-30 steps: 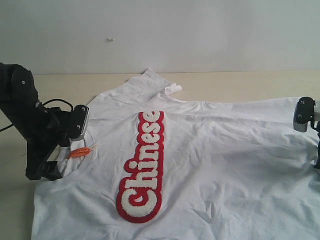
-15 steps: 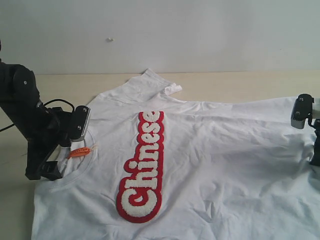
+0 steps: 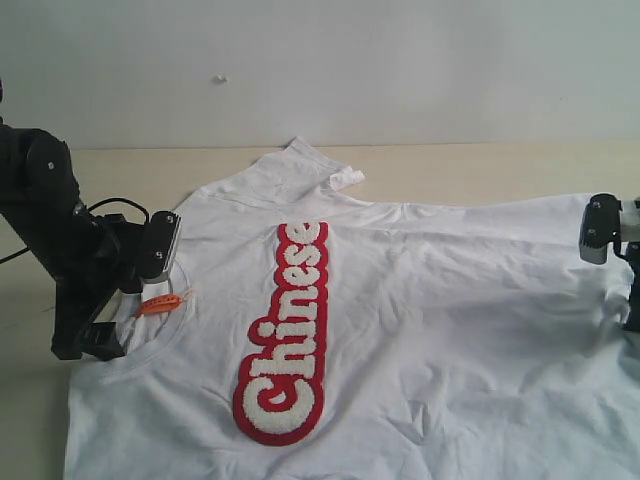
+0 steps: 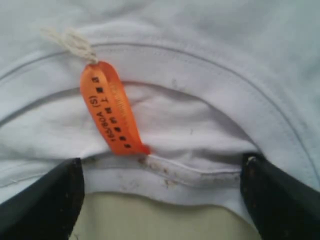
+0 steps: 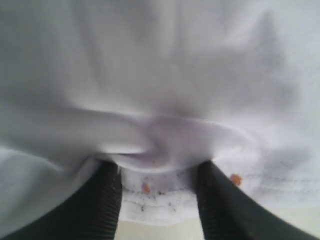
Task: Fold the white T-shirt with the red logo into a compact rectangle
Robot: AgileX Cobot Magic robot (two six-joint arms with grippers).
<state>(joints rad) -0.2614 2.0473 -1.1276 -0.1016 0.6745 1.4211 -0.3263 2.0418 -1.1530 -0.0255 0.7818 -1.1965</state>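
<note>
The white T-shirt lies spread front-up on the table, collar toward the left, hem toward the right. Its red logo reading "Chinese" runs down the chest. The small orange tag sits inside the collar and shows close up in the left wrist view as the orange tag. My left gripper is open at the collar's outer edge, and the collar rim lies between its spread jaws. My right gripper is open at the hem, where bunched cloth sits between its fingers.
The beige table shows beyond the shirt, with a white wall behind it. The far sleeve is curled over at its tip. The shirt runs off the lower and right edges of the exterior view.
The right gripper has crept a little to the left into the hem, bunching the cloth. The left arm has barely shifted at the collar.
</note>
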